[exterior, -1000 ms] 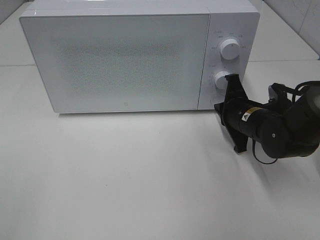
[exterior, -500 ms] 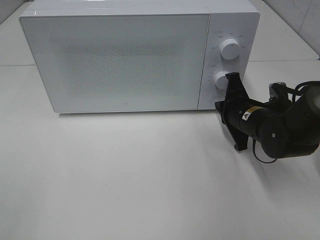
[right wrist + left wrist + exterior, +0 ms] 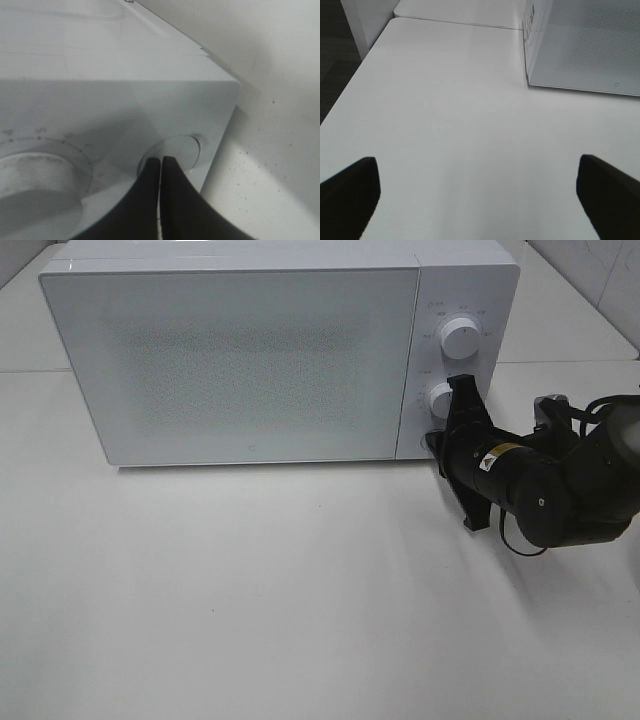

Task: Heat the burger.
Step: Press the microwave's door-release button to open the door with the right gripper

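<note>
Pressing entry: my right gripper, jaws pinched shut and empty, tips at the round button of the microwave; I should push straight, centred, without slipping sideways

You have nothing legible here: the marks ringing the microwave's upper dial and lower dial are too small, the logo at 6 o'clock on its door is a blur, and so is the yellow sticker on the right arm.
</note>
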Robot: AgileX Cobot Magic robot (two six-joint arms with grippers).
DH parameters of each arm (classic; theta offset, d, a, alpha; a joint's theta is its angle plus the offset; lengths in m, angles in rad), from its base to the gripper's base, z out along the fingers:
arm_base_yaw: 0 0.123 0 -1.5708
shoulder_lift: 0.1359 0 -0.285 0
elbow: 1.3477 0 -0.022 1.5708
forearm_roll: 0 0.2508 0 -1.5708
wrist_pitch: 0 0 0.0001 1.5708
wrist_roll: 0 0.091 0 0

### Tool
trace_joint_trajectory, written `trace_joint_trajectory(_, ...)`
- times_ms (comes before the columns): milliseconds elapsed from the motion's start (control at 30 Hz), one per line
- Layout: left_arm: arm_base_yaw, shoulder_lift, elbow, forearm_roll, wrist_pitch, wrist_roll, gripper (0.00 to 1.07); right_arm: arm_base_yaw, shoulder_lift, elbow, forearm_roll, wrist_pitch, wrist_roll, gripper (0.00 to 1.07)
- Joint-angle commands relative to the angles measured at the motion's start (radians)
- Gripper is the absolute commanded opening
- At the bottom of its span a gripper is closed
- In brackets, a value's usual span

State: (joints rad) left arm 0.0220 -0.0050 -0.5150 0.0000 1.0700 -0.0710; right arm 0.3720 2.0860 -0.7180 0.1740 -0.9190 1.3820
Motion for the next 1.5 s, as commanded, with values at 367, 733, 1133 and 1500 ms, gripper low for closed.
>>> trace_joint_trajectory(367, -0.002, -0.017, -0.001, -0.007, 0.001, -0.001, 1.02, -0.001, 0.004, -0.028, 0.019, -0.006, -0.048, 0.00)
trace_joint_trajectory(733, -0.002, -0.017, -0.001, -0.007, 0.001, -0.001, 1.02, -0.001, 0.025, -0.046, 0.040, -0.095, -0.060, 0.00)
trace_joint_trajectory(1133, -0.002, -0.017, -0.001, -0.007, 0.001, -0.001, 1.02, -0.001, 0.026, -0.060, 0.071, -0.171, -0.105, 0.00)
trace_joint_trajectory(1500, -0.002, -0.017, -0.001, -0.007, 0.001, -0.001, 1.02, -0.001, 0.030, -0.069, 0.075, -0.171, -0.103, 0.00)
